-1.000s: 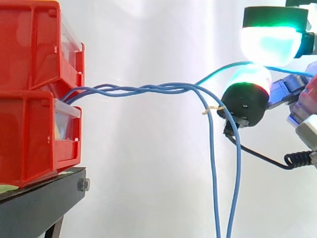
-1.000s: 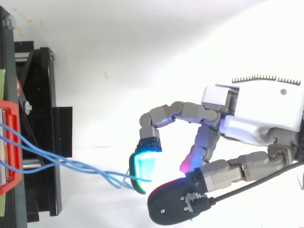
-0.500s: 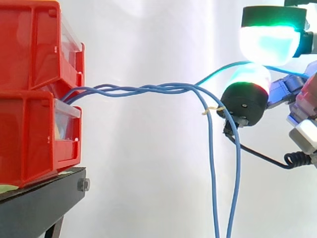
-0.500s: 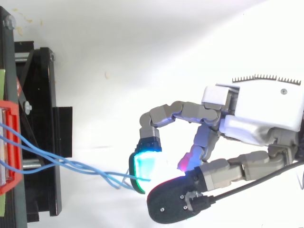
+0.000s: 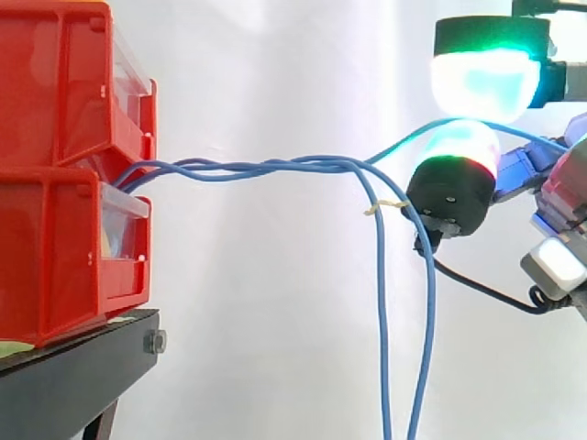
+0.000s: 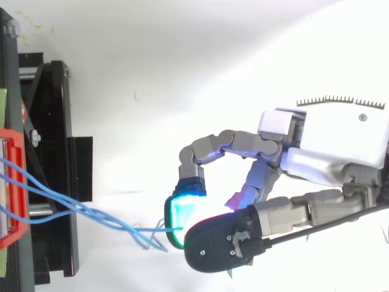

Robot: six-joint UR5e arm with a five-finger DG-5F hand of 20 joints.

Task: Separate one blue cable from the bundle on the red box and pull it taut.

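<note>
Twisted bundle of thin blue cables [image 5: 266, 167]: issued from the front edge of the stacked red plastic bins [image 5: 64, 183] on the black stand [image 5: 73, 367]. Single blue cable strand [image 5: 402, 140]: lifted clear of the bundle, pinched between glowing pads of the robot hand [image 6: 328, 146]. Separation is judged done. The strand is curved and not yet pulled taut.

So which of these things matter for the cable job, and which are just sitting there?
For the job:
hand, pinching one blue cable
bundle
red bins the bundle runs from

Just there:
black stand
curtain
pale tie on a hanging strand
</note>
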